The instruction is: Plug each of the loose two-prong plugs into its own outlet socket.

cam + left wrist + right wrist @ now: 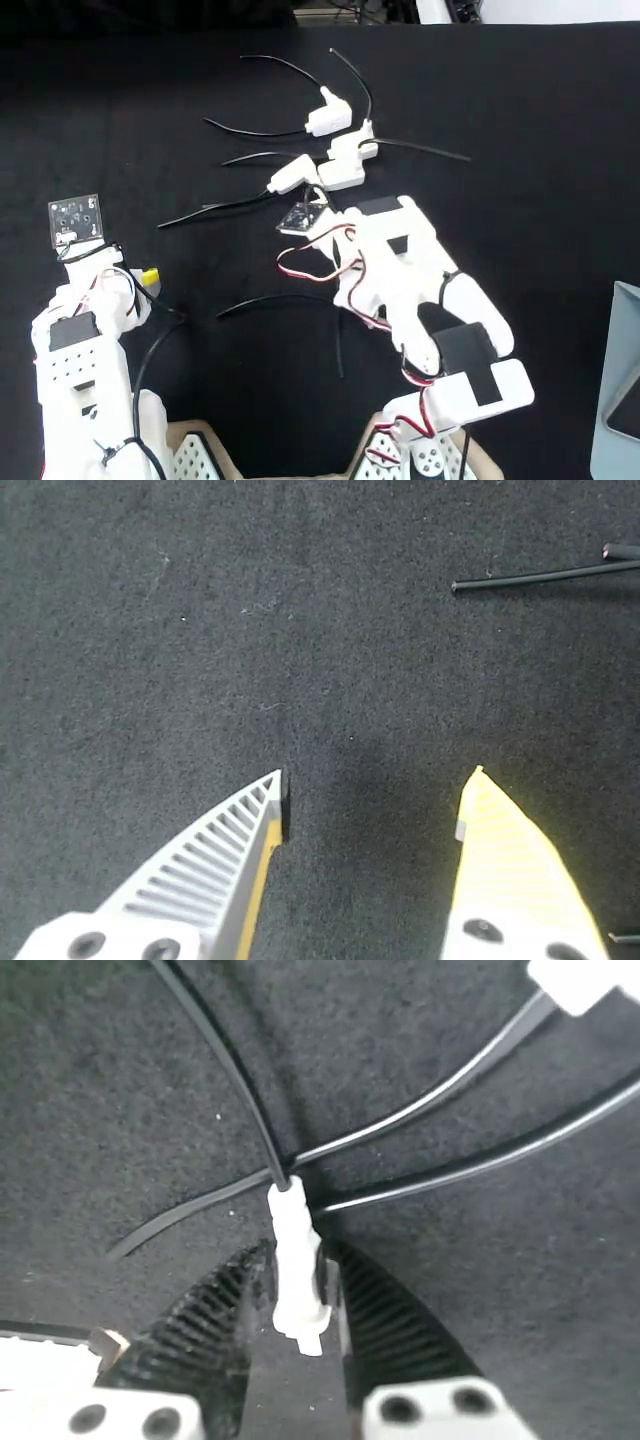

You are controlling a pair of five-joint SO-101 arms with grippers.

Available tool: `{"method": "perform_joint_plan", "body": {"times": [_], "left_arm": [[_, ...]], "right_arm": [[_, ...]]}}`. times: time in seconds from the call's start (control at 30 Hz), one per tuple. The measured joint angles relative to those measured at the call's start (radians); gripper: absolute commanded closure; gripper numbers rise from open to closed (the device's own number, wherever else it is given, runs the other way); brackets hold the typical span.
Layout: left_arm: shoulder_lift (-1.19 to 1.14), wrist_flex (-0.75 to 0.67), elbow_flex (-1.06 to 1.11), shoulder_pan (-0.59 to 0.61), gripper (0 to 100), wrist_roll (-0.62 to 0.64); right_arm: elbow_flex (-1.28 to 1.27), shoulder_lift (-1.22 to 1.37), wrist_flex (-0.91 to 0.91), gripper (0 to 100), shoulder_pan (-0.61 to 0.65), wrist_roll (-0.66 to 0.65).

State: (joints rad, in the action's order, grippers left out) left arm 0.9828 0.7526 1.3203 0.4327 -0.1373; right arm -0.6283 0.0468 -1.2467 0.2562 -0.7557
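A slim white two-prong plug (296,1265) stands between the black fingers (215,1310) of my right gripper (297,1295), which is shut on it; its black cable (215,1050) leads away. In the high view the right gripper (312,197) sits just below a cluster of white plugs and outlet blocks (345,160) at the table's middle back. Another white plug (328,112) lies farther back. My left gripper (375,780) is open over bare black mat, with a white finger (235,840) and a yellow one (500,850); in the high view it is at the left (140,280).
Thin black cables (215,208) trail left and right from the plug cluster, and one loose cable (270,298) curves between the arms. A cable end (530,577) lies ahead of the left gripper. A grey bin (620,380) stands at the right edge.
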Motion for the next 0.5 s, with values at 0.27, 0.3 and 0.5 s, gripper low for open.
{"method": "perform_joint_plan", "body": {"times": [0.27,0.3,0.5], "left_arm": [[0.0,0.0,0.0,0.0,72,0.0],[0.0,0.0,0.0,0.0,72,0.0],[0.0,0.0,0.0,0.0,72,0.0]], "right_arm": [[-0.038,-0.011,0.009,98.8,-0.017,-0.055],[-0.048,-0.015,0.009,98.8,-0.017,-0.058],[-0.038,-0.14,-0.086,98.8,-0.018,-0.06]]}}
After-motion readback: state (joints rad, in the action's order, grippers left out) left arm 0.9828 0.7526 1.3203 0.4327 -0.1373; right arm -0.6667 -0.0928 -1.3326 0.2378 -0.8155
